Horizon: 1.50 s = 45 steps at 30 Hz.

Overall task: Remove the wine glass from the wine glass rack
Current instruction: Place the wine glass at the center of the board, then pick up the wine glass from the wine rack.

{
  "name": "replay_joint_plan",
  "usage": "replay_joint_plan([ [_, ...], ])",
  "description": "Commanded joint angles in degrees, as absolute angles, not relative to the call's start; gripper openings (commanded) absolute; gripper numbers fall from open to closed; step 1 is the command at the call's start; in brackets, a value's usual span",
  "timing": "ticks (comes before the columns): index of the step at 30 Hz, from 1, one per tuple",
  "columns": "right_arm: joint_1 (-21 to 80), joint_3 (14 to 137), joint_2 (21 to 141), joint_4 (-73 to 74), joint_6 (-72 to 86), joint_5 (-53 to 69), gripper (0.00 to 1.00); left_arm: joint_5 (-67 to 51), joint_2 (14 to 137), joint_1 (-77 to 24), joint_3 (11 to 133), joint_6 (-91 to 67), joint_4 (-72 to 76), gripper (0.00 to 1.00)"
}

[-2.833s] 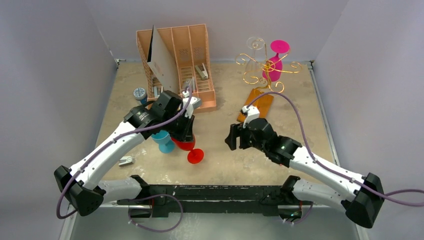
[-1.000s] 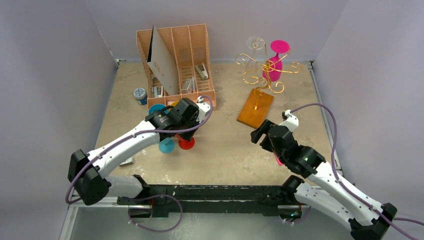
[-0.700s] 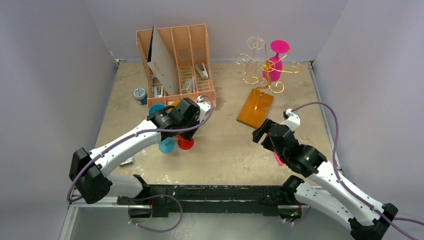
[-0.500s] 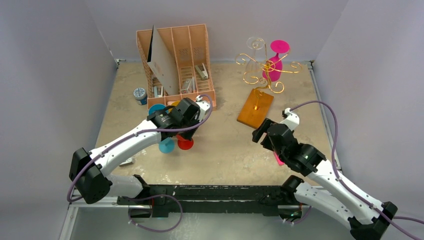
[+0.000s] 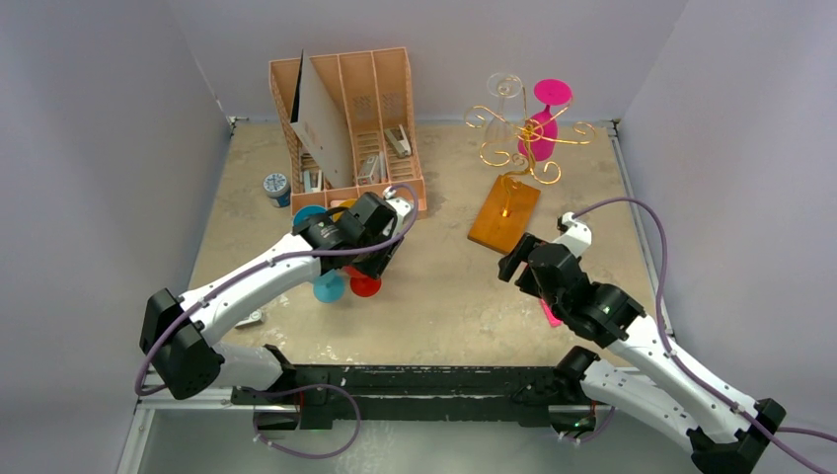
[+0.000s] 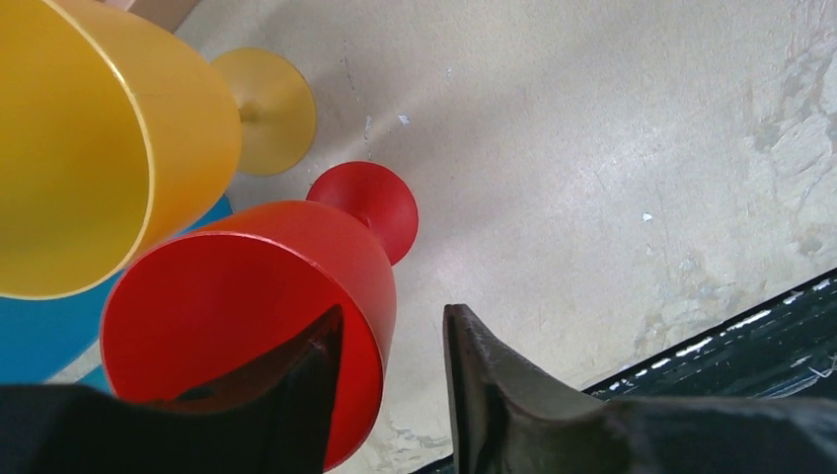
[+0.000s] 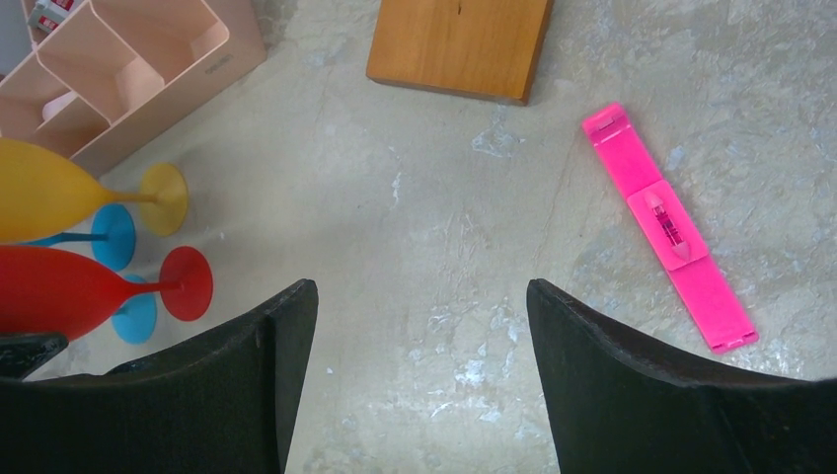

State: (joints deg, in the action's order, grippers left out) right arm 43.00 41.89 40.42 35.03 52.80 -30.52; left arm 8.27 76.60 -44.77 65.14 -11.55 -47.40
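Note:
The wine glass rack (image 5: 521,148), gold wire on a wooden base (image 5: 505,212), stands at the back right. From its arms hang a magenta wine glass (image 5: 540,128) and a clear glass (image 5: 503,91), both upside down. A red wine glass (image 6: 247,296) stands on the table, its foot (image 5: 365,285) showing in the top view. My left gripper (image 6: 393,311) is open astride its rim, one finger inside the bowl, the other just clear of the wall. My right gripper (image 7: 421,286) hangs open and empty over bare table, near the base's front end (image 7: 459,44).
A yellow glass (image 6: 99,128) and a blue one (image 5: 329,286) stand close against the red glass. Behind them is the pink-tan file organiser (image 5: 355,118). A pink flat tool (image 7: 671,227) lies right of my right gripper. A small jar (image 5: 275,185) sits at the left.
Since 2.8 s ago the left arm carried the red glass back and stood it beside the blue one. The right arm drew back to the right. Over the last second both arms barely moved.

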Motion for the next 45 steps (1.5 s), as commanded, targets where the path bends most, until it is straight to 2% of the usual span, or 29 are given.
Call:
replay_joint_plan([
  [1, 43.0, 44.3, 39.6, 35.9, 51.8, -32.8, 0.80, 9.1, 75.8, -44.8, 69.2, -13.2, -48.2, 0.42],
  [13, 42.9, 44.7, 39.6, 32.6, 47.9, -28.9, 0.81, 5.7, 70.4, -44.8, 73.3, -14.2, -48.4, 0.60],
  [18, 42.9, 45.5, 40.3, 22.5, 32.3, -14.4, 0.81, 6.9, 66.8, -44.8, 74.1, -15.1, -48.9, 0.69],
  [24, 43.0, 57.7, 50.5, 27.5, 20.7, 2.7, 0.79, 12.0, 63.3, -44.7, 74.8, -16.4, -49.0, 0.78],
  [27, 43.0, 64.2, 55.1, 29.7, 18.0, 7.5, 0.79, 13.2, 62.1, -44.8, 74.9, -17.0, -49.0, 0.80],
  [36, 42.9, 85.1, 68.5, 38.3, 16.6, 5.2, 0.80, 15.5, 61.0, -44.7, 74.9, -18.8, -50.3, 0.85],
  [45, 41.5, 109.9, 83.8, 44.7, 11.3, -4.5, 0.84, 11.7, 59.9, -44.7, 75.5, -19.4, -52.2, 0.88],
])
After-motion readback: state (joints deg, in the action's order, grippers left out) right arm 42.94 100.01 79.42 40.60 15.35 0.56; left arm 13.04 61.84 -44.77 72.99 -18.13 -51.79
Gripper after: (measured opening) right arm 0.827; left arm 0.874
